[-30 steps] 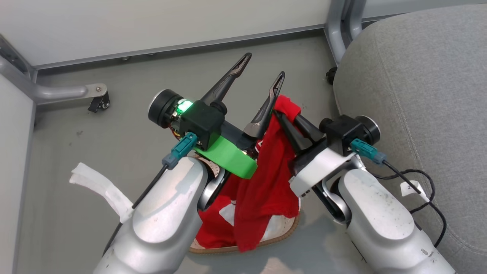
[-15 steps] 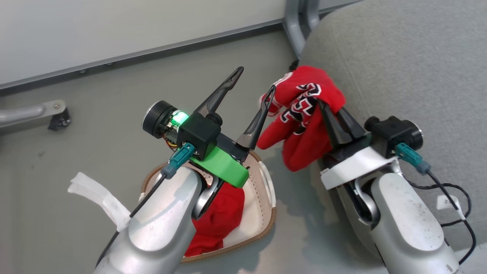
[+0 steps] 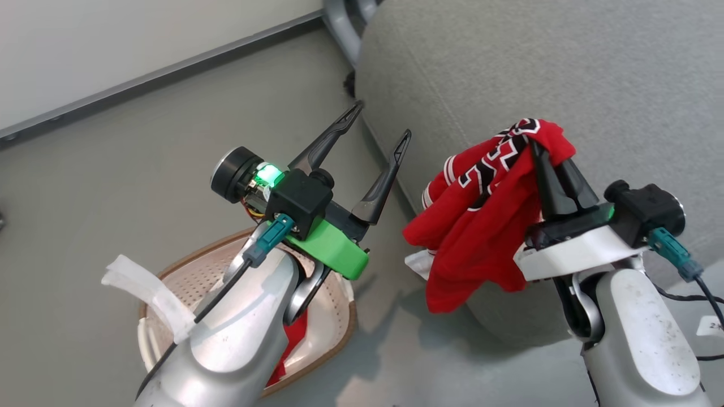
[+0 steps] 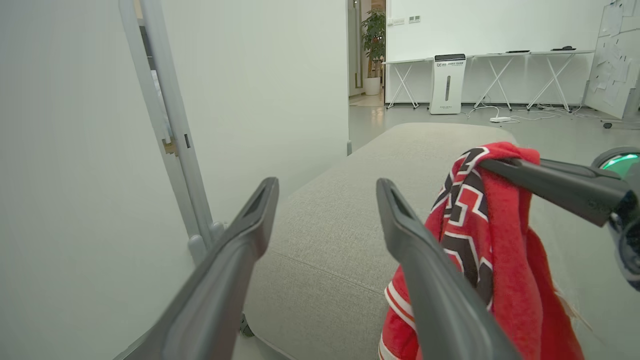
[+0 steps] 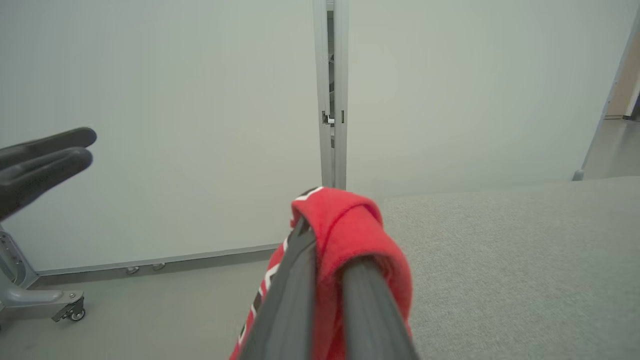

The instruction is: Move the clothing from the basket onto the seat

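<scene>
Over the seat, right tool clamps a red garment, lettering unreadable; left tool gapes empty.

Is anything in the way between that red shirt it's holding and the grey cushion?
Nothing visible. The right gripper is shut on the red garment, which hangs right at the seat's near edge. The open left gripper sits off to one side, not between them.

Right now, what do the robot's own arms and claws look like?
Pale silver forearms. The left claw has two long dark tapered fingers, a green bracket and a lit green lamp; the right claw matches, on a white bracket. Teal plugs with black cables at both wrists.
</scene>
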Tool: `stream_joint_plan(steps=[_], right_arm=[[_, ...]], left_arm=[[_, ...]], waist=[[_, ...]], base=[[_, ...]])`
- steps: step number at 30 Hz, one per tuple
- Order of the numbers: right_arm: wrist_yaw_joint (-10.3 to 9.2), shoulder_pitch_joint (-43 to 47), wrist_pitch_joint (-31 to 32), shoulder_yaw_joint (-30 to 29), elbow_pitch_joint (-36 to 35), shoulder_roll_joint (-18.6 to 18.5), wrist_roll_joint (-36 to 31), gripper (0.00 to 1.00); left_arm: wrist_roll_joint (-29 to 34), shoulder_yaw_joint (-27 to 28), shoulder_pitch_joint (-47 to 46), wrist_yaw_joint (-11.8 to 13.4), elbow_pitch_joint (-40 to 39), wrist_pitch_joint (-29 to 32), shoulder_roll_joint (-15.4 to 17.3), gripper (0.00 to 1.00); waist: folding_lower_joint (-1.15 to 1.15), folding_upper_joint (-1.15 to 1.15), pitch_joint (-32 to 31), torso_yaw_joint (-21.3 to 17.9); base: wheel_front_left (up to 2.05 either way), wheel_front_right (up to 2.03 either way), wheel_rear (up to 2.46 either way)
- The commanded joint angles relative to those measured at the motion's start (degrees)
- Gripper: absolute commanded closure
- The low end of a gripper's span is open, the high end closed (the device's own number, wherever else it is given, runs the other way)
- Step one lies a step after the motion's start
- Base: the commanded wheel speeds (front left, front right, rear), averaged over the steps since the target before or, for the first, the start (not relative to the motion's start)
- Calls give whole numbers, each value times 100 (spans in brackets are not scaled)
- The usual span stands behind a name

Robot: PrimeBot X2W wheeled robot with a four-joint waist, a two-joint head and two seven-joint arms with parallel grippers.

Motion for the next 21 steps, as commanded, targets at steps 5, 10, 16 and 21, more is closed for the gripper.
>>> stream_joint_plan(steps=[5,10,16,21], right_arm=[[-2,235,-14,-317,-180,-10,47,100],[-2,349,-14,-482,-259,-7,49,100],[-2,357,-14,-612,-306,-10,-17,100],[-2,14,-15,-748,-404,-37,-89,100]], left_arm=[[34,-45,-116,-31,58,3,76,0],[65,-73,-127,-38,82,3,83,0],[81,-38,-28,-26,53,3,106,0],[118,22,32,4,15,4,152,0]], waist=[[0,0,213,-598],[0,0,249,-703],[0,0,271,-685],[0,0,384,-615]], base=[[0,0,0],[0,0,0],[0,0,0],[0,0,0]])
